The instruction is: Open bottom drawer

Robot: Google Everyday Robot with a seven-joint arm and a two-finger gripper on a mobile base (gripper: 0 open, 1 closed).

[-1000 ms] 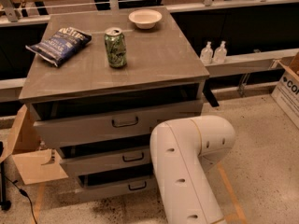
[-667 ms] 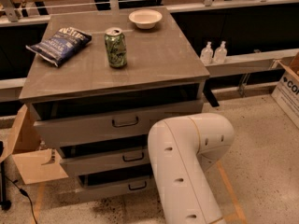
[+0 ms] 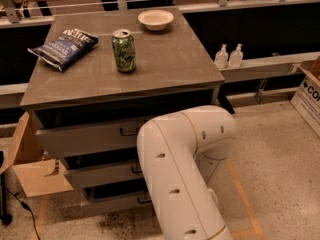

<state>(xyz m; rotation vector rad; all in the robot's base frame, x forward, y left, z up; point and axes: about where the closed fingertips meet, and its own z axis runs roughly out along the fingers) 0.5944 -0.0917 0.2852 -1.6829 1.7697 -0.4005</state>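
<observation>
Blindness is your hazard: the end effector is hidden past the white arm [image 3: 182, 174] (its grip state cannot be told), so the bottom drawer [image 3: 112, 203], lowest front, cannot be placed relative to it; you may hook the middle drawer [image 3: 100, 174] instead.

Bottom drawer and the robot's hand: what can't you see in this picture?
- Gripper: nowhere in the camera view; only the white arm shows, running off the bottom edge.
- Bottom drawer: camera view, the arm hides its right part and only the right end of its handle.
</observation>
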